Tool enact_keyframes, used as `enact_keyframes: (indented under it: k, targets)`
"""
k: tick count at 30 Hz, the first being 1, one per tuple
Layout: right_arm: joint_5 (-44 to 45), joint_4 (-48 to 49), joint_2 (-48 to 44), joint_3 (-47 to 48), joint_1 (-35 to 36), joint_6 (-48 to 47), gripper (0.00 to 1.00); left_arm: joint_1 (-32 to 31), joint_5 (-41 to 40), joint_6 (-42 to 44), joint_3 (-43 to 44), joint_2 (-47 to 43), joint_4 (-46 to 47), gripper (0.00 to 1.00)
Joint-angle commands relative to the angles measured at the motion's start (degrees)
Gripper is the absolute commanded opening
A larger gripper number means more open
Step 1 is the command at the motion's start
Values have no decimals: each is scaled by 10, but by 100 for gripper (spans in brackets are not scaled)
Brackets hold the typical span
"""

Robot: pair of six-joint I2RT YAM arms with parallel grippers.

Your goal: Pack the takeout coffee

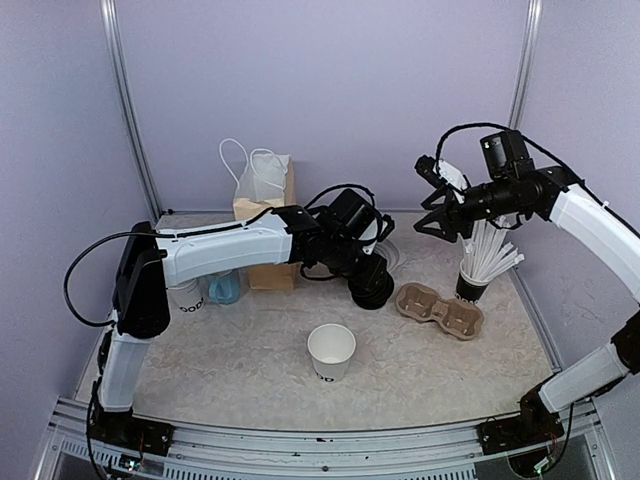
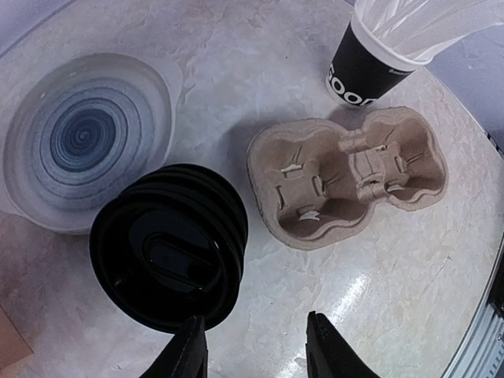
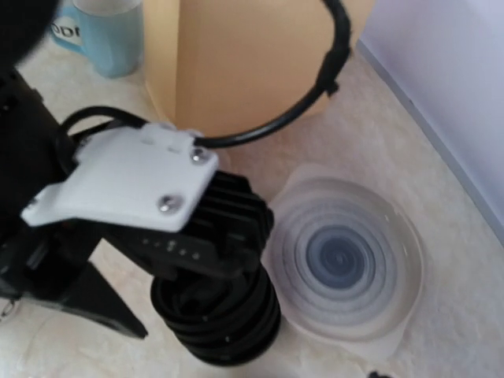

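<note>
Nearest the arm bases stands the cup [image 1: 331, 350], a white tapered paper one with black lettering near its base. It is upright, its mouth open with no lid on it, on the mottled cream table [image 1: 250, 390]. It sits on the near side of the lid stack [image 2: 165, 244] and a little to its left, apart from it.

The lid stack is a short column of round black plastic lids, glossy and ribbed at the rims. To its right lies a moulded pulp carrier [image 2: 346, 181], matte tan, with two round wells. Beyond the carrier, further right of the stack, a black paper cup [image 2: 366, 75] holds wrapped white straws. Just beside the stack on its far side is a pile of clear ringed lids [image 2: 87, 134].

Well left of the stack stand a light-blue mug [image 1: 224, 288] and nested white cups [image 1: 185, 295]. Behind them a brown paper bag [image 1: 268, 215] stands upright.

The left arm rises from its base and bends at the elbow. Its forearm runs level to the right, and its wrist dips over the stack. The left gripper [image 2: 252, 323] is parted, one finger at the stack's rim, with only bare table between the fingers.

The right arm reaches up and leftward. The right gripper [image 1: 440, 228] hangs high in the air to the right of the stack, its fingers spread and empty.
</note>
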Motion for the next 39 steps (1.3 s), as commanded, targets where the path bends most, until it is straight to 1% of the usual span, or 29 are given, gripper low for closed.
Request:
enact_keyframes:
  k: [1, 4, 7, 14, 19, 27, 31, 39]
  targets:
    - [37, 21, -28, -29, -4, 12, 62, 10, 36, -51, 21, 17, 4, 43]
    - [44, 34, -39, -48, -5, 9, 62, 10, 50, -56, 23, 26, 12, 45]
    - [46, 44, -44, -62, -5, 5, 62, 10, 50, -56, 31, 39, 13, 45]
    - [44, 56, -50, -79, -7, 3, 62, 11, 30, -51, 49, 66, 11, 44]
    - [43, 58, -53, -83, -8, 3, 62, 11, 4, -45, 70, 81, 2, 40]
    - [43, 60, -56, -92, -11, 0, 62, 15, 10, -39, 80, 101, 2, 31]
    - [46, 61, -55, -93, -12, -1, 62, 17, 7, -37, 84, 106, 1, 21]
    - [47, 67, -53, -100, -13, -2, 62, 21, 15, -36, 84, 106, -4, 13]
